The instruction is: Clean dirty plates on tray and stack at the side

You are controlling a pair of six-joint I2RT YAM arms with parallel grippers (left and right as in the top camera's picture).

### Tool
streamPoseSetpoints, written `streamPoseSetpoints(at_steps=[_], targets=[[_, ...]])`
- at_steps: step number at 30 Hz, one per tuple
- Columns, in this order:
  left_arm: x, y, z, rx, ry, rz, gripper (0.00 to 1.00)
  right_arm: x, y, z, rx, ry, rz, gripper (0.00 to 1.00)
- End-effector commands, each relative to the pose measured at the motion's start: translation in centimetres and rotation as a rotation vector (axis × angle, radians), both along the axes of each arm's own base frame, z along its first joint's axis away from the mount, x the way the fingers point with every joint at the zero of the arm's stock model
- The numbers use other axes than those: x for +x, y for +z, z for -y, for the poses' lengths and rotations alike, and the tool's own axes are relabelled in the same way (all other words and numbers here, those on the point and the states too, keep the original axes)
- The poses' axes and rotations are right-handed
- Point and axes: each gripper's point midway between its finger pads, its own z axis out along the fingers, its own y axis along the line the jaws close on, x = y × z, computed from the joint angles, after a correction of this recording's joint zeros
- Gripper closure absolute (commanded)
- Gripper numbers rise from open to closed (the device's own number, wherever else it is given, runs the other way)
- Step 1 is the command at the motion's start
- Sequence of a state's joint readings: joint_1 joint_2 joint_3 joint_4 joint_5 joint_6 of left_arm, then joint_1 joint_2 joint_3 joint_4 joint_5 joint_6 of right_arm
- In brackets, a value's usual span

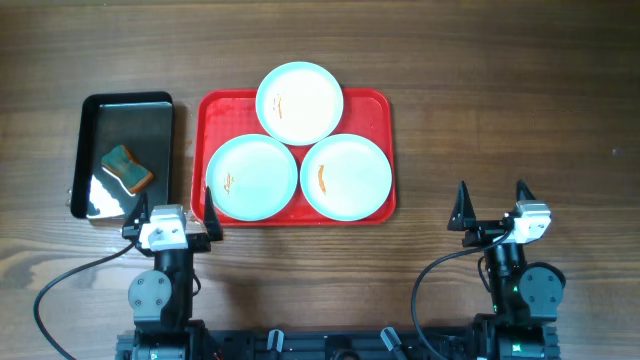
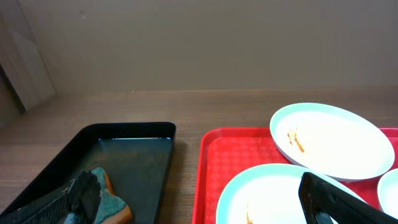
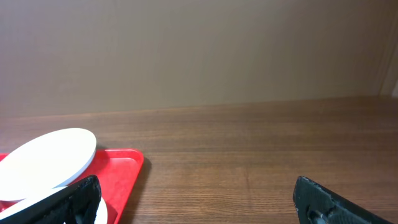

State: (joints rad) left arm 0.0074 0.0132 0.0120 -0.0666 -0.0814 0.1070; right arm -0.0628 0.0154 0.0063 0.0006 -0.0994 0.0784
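Observation:
Three pale blue-white plates lie on the red tray (image 1: 372, 105): one at the back (image 1: 300, 102), one front left (image 1: 252, 177), one front right (image 1: 346, 177). Each has a small orange smear. My left gripper (image 1: 172, 212) is open and empty at the table's front, just before the tray's front left corner. My right gripper (image 1: 493, 205) is open and empty at the front right, apart from the tray. In the left wrist view (image 2: 199, 199) the back plate (image 2: 333, 140) and front left plate (image 2: 273, 193) show on the tray (image 2: 214, 155). The right wrist view (image 3: 196, 199) shows the tray's corner (image 3: 121, 168) and a plate (image 3: 46, 158).
A black glossy tray (image 1: 125, 115) lies left of the red tray and holds a teal and orange sponge (image 1: 127, 167), also seen in the left wrist view (image 2: 112, 199). Bare wooden table (image 1: 500, 110) lies right of the red tray.

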Motion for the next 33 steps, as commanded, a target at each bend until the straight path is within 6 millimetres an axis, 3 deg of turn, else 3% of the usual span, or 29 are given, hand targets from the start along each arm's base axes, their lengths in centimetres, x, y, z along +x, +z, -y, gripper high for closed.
streamPoseSetpoints(at_steps=[1, 2, 3, 5, 8, 11, 14, 20, 24, 27, 30, 33], targets=[[-0.2, 1.5, 4.8, -0.138, -0.275, 0.062, 0.00, 0.0, 0.0, 0.4, 0.007, -0.020, 0.002, 0.00], [-1.3, 2.0, 8.4, -0.216, -0.489, 0.055, 0.00, 0.0, 0.0, 0.4, 0.007, -0.020, 0.002, 0.00], [-2.5, 2.1, 10.7, -0.247, -0.642, 0.035, 0.00, 0.0, 0.0, 0.4, 0.007, -0.020, 0.002, 0.00], [-4.3, 1.7, 13.1, -0.263, -0.811, -0.007, 0.00, 0.0, 0.0, 0.4, 0.007, -0.020, 0.002, 0.00], [-5.0, 4.2, 13.6, -0.346, -0.864, 0.055, 0.00, 0.0, 0.0, 0.4, 0.007, -0.020, 0.002, 0.00], [-5.5, 8.0, 13.2, -0.367, -0.870, 0.192, 0.00, 0.0, 0.0, 0.4, 0.007, -0.020, 0.002, 0.00], [-5.2, 10.7, 12.2, -0.360, -0.786, 0.208, 0.00, 0.0, 0.0, 0.4, 0.007, -0.020, 0.002, 0.00], [-0.2, 10.7, 6.9, -0.271, -0.361, -0.259, 0.00, 0.0, 0.0, 0.4, 0.007, -0.020, 0.002, 0.00], [3.2, 9.8, 2.5, -0.181, -0.081, -0.738, 0.00, 0.0, 0.0, 0.4, 0.007, -0.020, 0.002, 0.00], [6.4, 9.1, 1.4, -0.172, -0.006, -1.005, 0.00, 0.0, 0.0, 0.4, 0.007, -0.020, 0.002, 0.00], [10.2, 7.6, 0.0, -0.207, 0.038, -1.092, 0.00, 0.0, 0.0, 0.4, 0.007, -0.020, 0.002, 0.00], [12.9, 4.9, -2.1, -0.416, 0.070, -1.118, 0.00, 0.0, 0.0, 0.4, 0.007, -0.020, 0.002, 0.00]])
